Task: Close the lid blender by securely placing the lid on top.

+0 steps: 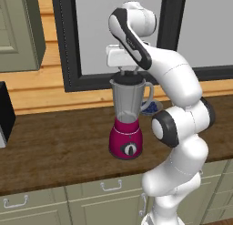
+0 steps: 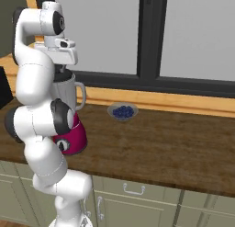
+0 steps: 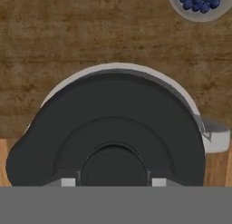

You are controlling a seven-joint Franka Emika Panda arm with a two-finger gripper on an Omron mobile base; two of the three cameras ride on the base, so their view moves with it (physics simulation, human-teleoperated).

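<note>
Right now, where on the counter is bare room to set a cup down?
Wide bare wood lies left of the blender, up to the dark appliance at the edge. In the right base view, the counter is bare right of the blueberry bowl. It is crowded between blender and bowl, and above the jar, where the lid sits.

Blender (image 1: 126, 124) stands upright on the wooden counter: magenta base with round black dial facing front, tall clear-grey tapered jar, side handle pointing toward the blueberry bowl's side. Lid (image 3: 113, 137) is a round black cap with raised concentric rings and a centre knob, sitting level over the jar's mouth and covering nearly the whole rim; in the hand view a pale sliver of rim shows along its far edge.
</note>
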